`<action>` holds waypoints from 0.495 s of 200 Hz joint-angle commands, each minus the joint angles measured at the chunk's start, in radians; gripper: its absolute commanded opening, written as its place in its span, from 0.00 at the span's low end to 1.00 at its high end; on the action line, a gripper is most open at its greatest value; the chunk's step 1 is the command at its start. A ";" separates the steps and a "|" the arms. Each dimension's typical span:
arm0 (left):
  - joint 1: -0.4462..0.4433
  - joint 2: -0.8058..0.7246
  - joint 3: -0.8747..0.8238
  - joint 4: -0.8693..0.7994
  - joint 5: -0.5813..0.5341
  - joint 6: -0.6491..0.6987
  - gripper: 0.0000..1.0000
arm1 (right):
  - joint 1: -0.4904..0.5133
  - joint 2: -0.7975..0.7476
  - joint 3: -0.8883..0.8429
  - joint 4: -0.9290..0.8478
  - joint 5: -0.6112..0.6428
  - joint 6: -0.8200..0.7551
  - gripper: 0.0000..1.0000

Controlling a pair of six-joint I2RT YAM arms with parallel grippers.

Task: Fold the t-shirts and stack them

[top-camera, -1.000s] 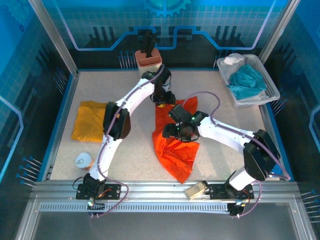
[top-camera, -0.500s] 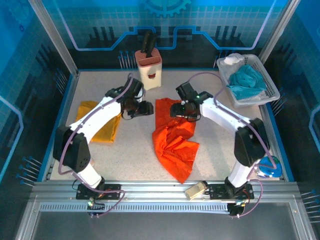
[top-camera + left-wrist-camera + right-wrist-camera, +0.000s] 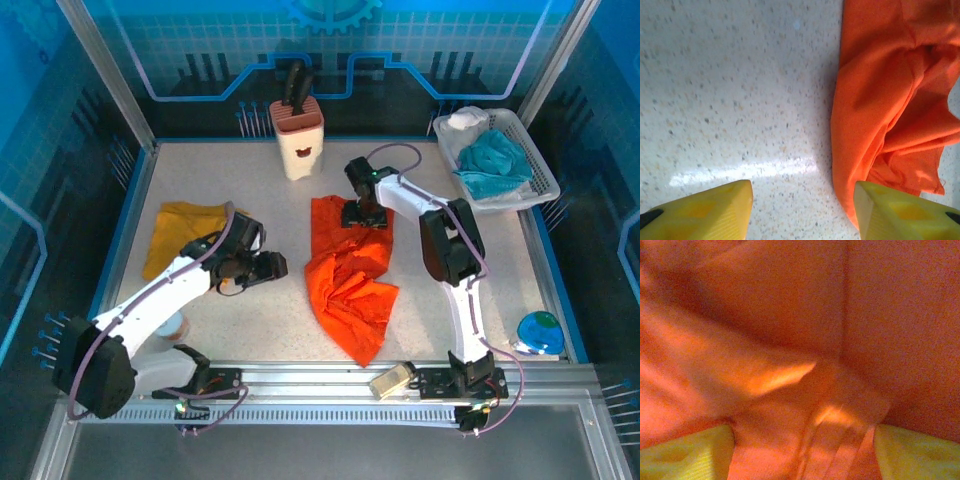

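The right gripper (image 3: 804,452) has its fingers wide apart at the far end of the orange shirt (image 3: 350,285), a fold between them. The shirt lies mid-table, long axis far-to-near. The left gripper (image 3: 802,207) is also spread, over bare table (image 3: 740,75) just left of it.

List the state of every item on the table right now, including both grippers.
orange t-shirt: crumpled, unfolded, on the table.
mustard t-shirt: lying flat at left, not stacked.
left gripper: open, over bare table.
right gripper: open, orange fabric between its fingers.
basket: upright, holding teal cloth and white cloth.
knife block: upright, handles up.
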 commanded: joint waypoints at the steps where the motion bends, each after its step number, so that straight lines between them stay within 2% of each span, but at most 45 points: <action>1: -0.048 0.001 -0.039 0.065 -0.013 -0.084 0.56 | -0.037 0.077 0.106 -0.069 0.030 -0.016 0.74; 48: -0.151 0.095 -0.055 0.140 -0.011 -0.142 0.56 | -0.133 0.282 0.387 -0.151 0.043 0.003 0.74; 74: -0.208 0.171 -0.034 0.185 0.016 -0.158 0.56 | -0.185 0.334 0.499 -0.150 0.037 0.029 0.75; 99: -0.255 0.264 0.002 0.230 0.076 -0.162 0.56 | -0.225 0.349 0.552 -0.106 0.019 0.042 0.80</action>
